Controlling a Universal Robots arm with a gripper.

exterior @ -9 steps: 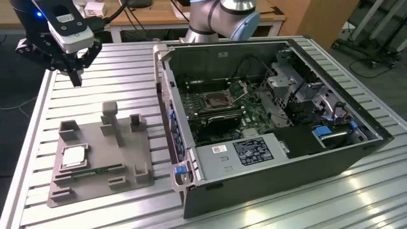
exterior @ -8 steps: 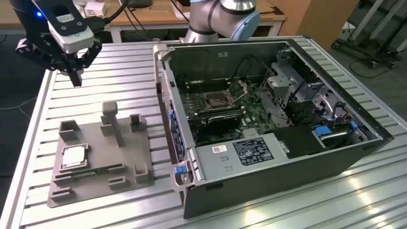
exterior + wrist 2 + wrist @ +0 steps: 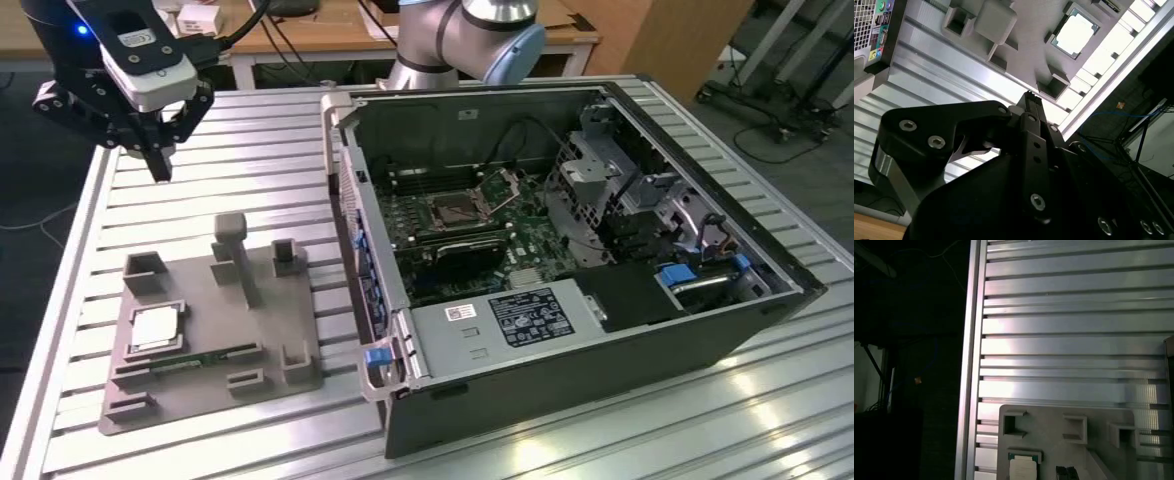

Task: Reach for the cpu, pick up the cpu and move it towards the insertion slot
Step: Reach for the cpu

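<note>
The pincer point(image 3: 162, 170) hovers above the table point(image 3: 240, 130) with its fingers pressed together, holding nothing. The cpu point(image 3: 154, 328) lies flat in a recess of the grey tray point(image 3: 267, 312), below the pincer and well apart from it. In the second wrist view the cpu point(image 3: 1076, 32) sits beyond the pincer point(image 3: 1029, 96) tip. The slot point(image 3: 461, 208) lies inside the open case point(image 3: 534, 400), farther from the pincer than the cpu. We judge the cpu light, thin, stiff and fragile. It should be gripped by two opposite edges, keeping off its faces.
</note>
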